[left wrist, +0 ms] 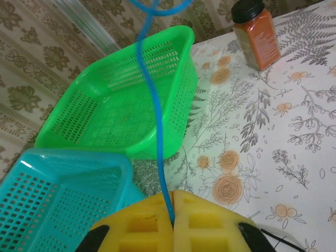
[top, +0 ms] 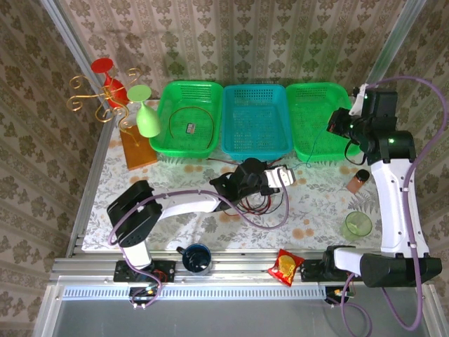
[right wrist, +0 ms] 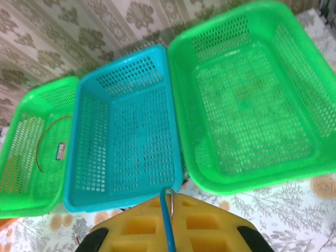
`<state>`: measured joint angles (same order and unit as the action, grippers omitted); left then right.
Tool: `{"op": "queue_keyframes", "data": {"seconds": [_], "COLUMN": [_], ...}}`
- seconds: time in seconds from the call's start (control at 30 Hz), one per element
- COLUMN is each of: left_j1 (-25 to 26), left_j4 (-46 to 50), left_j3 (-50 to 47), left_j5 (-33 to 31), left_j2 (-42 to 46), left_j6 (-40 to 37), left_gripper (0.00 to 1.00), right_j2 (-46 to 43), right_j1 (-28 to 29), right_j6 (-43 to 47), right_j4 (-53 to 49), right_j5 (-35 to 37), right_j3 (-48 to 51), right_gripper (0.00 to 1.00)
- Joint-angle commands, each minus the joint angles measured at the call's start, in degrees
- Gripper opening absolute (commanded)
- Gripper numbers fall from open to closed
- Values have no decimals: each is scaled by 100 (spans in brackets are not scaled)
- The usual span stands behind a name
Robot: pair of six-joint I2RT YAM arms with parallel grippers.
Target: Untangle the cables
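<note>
Both ends are pinched tight. The left end effector (left wrist: pixel 172 205) has its yellow fingers closed on a thin blue cable (left wrist: pixel 149 94) that runs up out of frame. The right end effector (right wrist: pixel 169 202) grips a blue cable (right wrist: pixel 166 215) the same way, up over the right-hand basket; can't tell if it's one wire or two. The rest, a loopy red and black tangle (top: pixel 256 205), lies mid-table right under the left arm's wrist and is partly hidden by it. Room-wise, baskets line the back edge side by side: a green mesh plastic basket on the left (top: pixel 160 133) with a thin reddish wire (top: pixel 191 108) curled inside, a teal mesh basket (top: pixel 254 86), and another green mesh basket on the right (top: pixel 312 86). The open stretch of floral-print table (top: pixel 316 203) sits between the tangle and the right arm. Toward the near edge are a dark blue mug (top: pixel 196 258), a red snack packet (top: pixel 286 267) and a clear green cup (top: pixel 358 225). An orange spice jar with a black lid (left wrist: pixel 255 34) stands near the right basket. Patterned walls close in on the left, back and right.
</note>
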<state>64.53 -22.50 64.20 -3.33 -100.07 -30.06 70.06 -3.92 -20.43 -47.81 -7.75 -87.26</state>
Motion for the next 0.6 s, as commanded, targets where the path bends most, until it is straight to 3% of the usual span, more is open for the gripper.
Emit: {"op": "queue_keyframes", "data": {"seconds": [0.0,0.17,0.57], "left_j1": [15,42,-25], "left_j4": [477,596,828], "left_j3": [457,473,-521], "left_j5": [-172,-411,-969], "left_j2": [291,559,1553], "left_j6": [-204,-505,-682], "left_gripper": [0,0,0], "right_j2": [-189,-158,60], "right_j1": [-11,-112,-433], "right_j6": [-128,40,78], "right_j4": [184,185,316], "right_j5": [-184,415,524], "right_j3": [435,919,1000], "right_gripper": [0,0,0]}}
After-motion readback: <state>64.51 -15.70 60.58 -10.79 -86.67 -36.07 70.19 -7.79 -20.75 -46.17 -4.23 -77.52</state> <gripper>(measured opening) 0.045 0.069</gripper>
